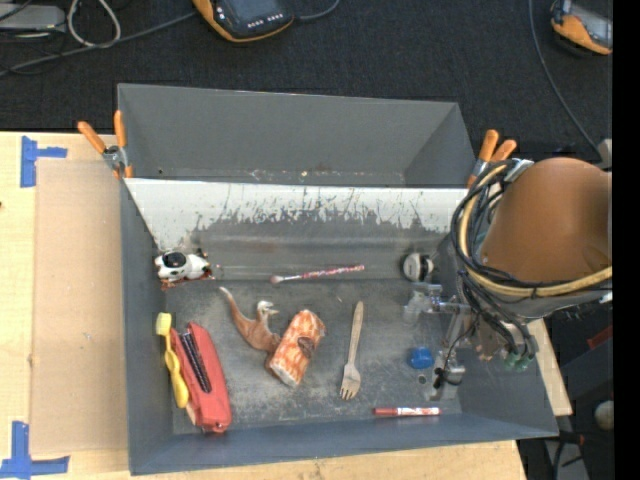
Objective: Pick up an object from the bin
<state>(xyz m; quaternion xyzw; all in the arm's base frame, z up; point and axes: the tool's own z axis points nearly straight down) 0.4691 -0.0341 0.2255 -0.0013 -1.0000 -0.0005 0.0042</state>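
Right of the wooden fork point(350, 353), on the floor of the grey bin point(300, 158), the gripper point(447, 373) is hanging just beside a small blue block point(421, 358). How wide it is standing, and whether it is gripping anything, cannot be told. The block is looking light, stiff and smooth, so pinching it squarely across two opposite sides is probably suiting it best.

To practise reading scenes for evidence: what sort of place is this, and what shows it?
Probably a robotics lab or test bench. A cabled robot arm reaches into a grey metal bin of mismatched small things, such as a wooden fork, and loose cables lie beyond it.
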